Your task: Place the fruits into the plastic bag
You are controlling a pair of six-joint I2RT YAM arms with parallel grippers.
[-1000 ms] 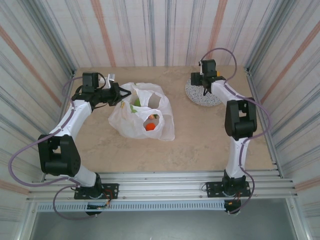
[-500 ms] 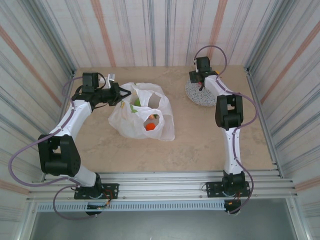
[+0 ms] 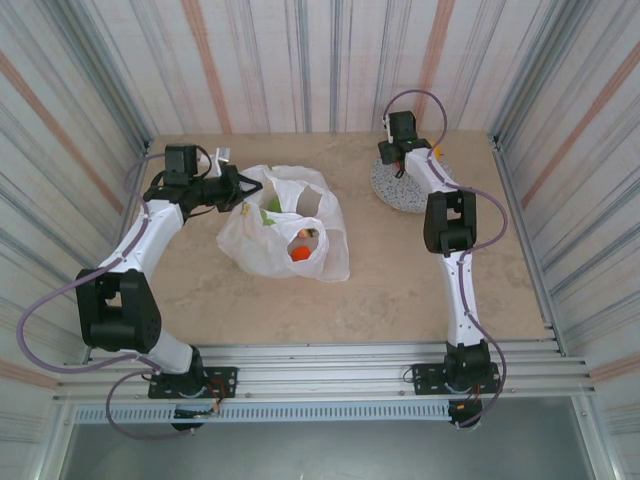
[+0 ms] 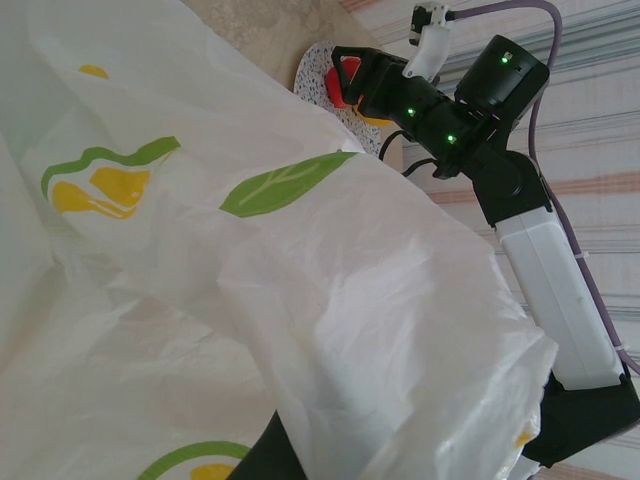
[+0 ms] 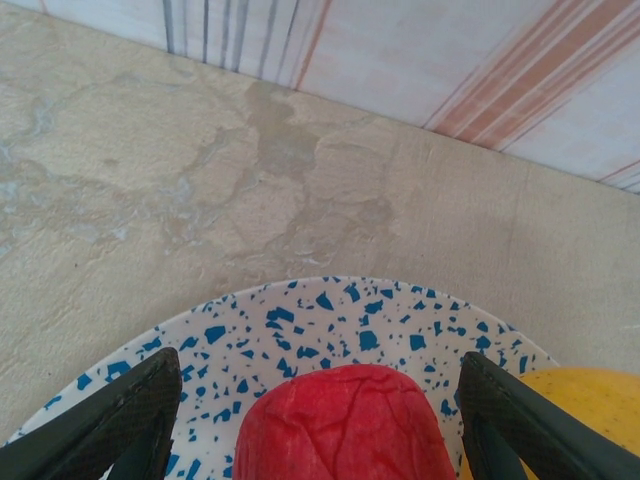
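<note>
Left pincer point(image 3: 238, 190): closed, pinching the left rim of the plastic bag point(image 3: 285, 235) and holding that edge up off the desk point(image 3: 400, 270). The bag sits left of centre with its mouth gaping upward. Inside it I see an orange ball point(image 3: 300, 254) toward the near side and a green pear point(image 3: 272, 207) toward the far side. In my left wrist view, crinkled white film printed with leaves and lemon slices drapes right over the camera.

Right pincer point(image 5: 318, 365): open, arm stretched out to the far right of the desk. It is low over the speckled plate point(image 5: 330, 310). The two dark fingers point(image 5: 120, 420) stand either side of the red piece point(image 5: 345, 425), with plate showing in the gap on each side, so nothing is gripped. The red piece rests on the plate, centred between the fingers. A yellow fruit point(image 5: 590, 410) lies just beside it to the right, on the same plate. I cannot tell whether the two fruits touch.

The plate and the bag are well apart, with bare desk between them.
</note>
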